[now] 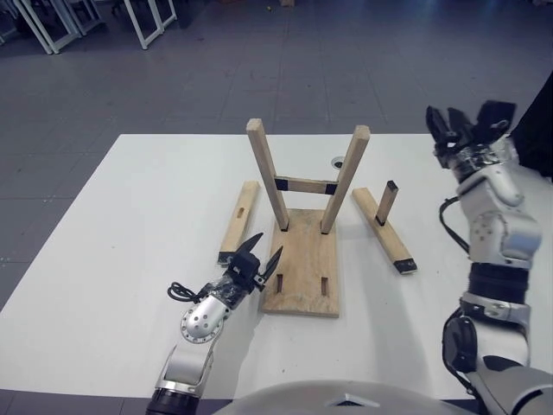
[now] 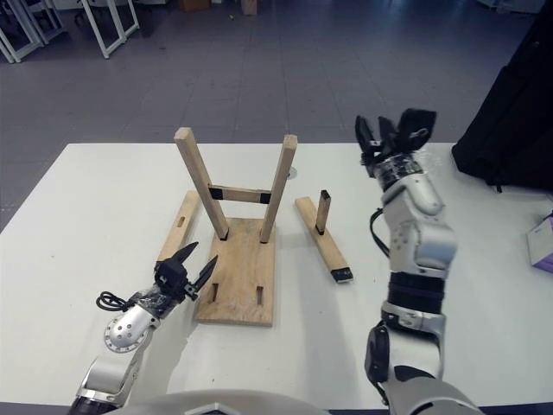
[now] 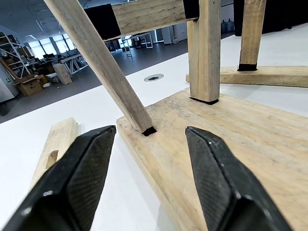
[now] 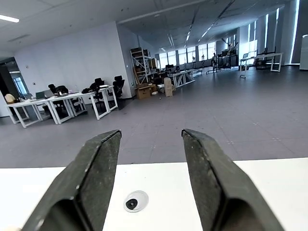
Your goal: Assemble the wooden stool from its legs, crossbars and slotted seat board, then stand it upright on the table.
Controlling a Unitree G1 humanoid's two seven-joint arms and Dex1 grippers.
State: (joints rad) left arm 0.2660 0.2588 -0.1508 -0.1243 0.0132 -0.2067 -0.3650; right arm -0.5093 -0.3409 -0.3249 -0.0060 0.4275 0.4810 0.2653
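The left gripper (image 1: 266, 251) is hovering low over the table (image 1: 130, 259) with its fingers spread and nothing between them, pointing at the far left corner of the slotted seat board (image 1: 302, 272). The board is lying flat, its two near slots empty. Just beyond the claw and slightly to its left, a loose leg (image 1: 239, 220) is lying beside the board's left edge, its long axis running away from the robot, so the left arm is sitting much the nearer to it. At the board's far end, two legs (image 1: 268, 173) are standing in their slots, joined by a crossbar (image 1: 305, 185). On the board's right, apart from it, a second loose leg (image 1: 383, 229) is lying with a short crossbar (image 1: 388, 202) sticking up from it. The right gripper (image 1: 449, 128) is hanging raised at the far right, fingers parted and holding nothing.
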